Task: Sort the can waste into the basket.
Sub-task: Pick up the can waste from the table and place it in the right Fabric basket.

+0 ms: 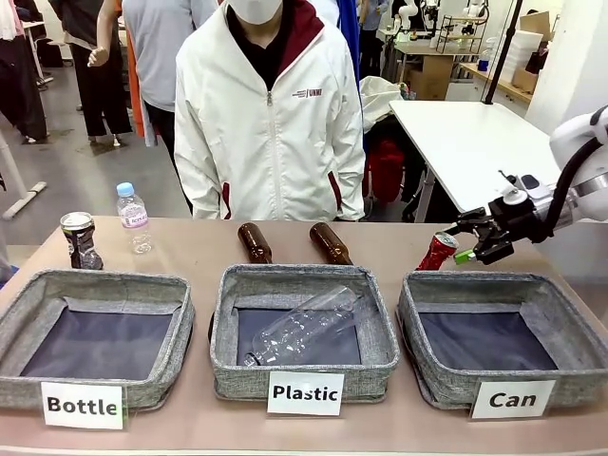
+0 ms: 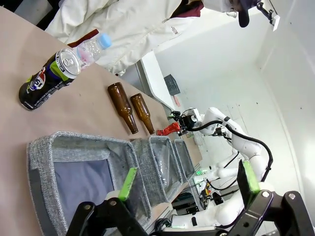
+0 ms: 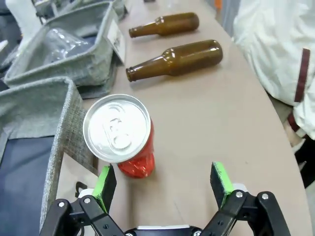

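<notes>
The right gripper (image 1: 463,243) is recorded in the front view with fingers spread beside the dented red metal can (image 1: 438,252). That can stands on the beige table (image 1: 190,255), just behind the far rim of the grey fabric basket labelled "Can" (image 1: 446,375). The dented black-and-silver can (image 1: 80,239) is noted at far left.

In the left wrist view, the left gripper (image 2: 189,179) is held wide apart and empty.

In the right wrist view, the jaws are set wide. The red can is found between them, close to one green pad (image 3: 105,179), unclamped.
</notes>
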You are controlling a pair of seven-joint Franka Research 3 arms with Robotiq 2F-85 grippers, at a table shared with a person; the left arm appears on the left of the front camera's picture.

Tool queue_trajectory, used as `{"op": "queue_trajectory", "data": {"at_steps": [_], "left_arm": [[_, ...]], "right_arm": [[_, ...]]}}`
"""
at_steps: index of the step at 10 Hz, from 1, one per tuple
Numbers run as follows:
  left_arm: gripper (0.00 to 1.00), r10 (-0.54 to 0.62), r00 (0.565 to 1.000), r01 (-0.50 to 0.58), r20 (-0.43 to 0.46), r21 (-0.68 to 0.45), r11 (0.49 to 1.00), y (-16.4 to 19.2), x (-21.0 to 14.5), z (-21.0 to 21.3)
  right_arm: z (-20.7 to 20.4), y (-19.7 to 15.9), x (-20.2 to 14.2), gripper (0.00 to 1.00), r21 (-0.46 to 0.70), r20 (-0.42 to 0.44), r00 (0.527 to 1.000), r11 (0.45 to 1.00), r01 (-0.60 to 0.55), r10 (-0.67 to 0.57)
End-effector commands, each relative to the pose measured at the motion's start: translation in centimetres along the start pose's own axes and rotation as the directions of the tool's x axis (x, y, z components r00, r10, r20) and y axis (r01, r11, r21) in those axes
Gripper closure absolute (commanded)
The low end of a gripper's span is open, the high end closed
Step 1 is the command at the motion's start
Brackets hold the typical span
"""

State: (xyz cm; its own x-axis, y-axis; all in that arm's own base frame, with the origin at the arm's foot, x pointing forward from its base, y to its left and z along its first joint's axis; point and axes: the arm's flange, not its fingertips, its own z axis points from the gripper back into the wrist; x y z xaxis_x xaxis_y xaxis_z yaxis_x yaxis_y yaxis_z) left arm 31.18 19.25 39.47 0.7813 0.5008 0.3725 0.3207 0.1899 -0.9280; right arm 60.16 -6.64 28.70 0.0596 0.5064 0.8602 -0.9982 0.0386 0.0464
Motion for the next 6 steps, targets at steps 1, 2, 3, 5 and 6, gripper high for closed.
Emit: {"op": "queue_trajectory", "data": {"at_steps": [1, 2, 3, 5, 6], "left_arm": [[0.0, -0.019, 1.0, 0.02, 0.016, -0.022, 1.0, -0.1, 0.1, -0.1], [0.0, -0.019, 1.0, 0.02, 0.016, -0.022, 1.0, -0.1, 0.1, -0.1], [0.0, -0.019, 1.0, 0.02, 0.016, -0.022, 1.0, -0.1, 0.1, -0.1], [0.0, -0.019, 1.0, 0.02, 0.016, -0.022, 1.0, -0.1, 0.1, -0.1], [0.0, -0.019, 1.0, 0.02, 0.016, -0.022, 1.0, -0.1, 0.1, -0.1]], "right_arm": [[-0.8, -1.2, 0.2, 0.0, 0.09, -0.016, 1.0, 0.996, -0.024, 0.025], [-1.4, -1.3, 0.4, 0.0, 0.122, -0.018, 0.999, 0.992, -0.034, 0.037], [-1.9, -1.4, 0.5, 0.0, 0.159, -0.015, 0.999, 0.986, -0.049, 0.052], [-2.9, -1.6, 0.7, 0.0, 0.202, 0.019, 0.998, 0.977, -0.067, 0.065], [-3.3, -1.8, 0.7, 0.0, 0.233, 0.044, 0.997, 0.97, -0.075, 0.066]]}}
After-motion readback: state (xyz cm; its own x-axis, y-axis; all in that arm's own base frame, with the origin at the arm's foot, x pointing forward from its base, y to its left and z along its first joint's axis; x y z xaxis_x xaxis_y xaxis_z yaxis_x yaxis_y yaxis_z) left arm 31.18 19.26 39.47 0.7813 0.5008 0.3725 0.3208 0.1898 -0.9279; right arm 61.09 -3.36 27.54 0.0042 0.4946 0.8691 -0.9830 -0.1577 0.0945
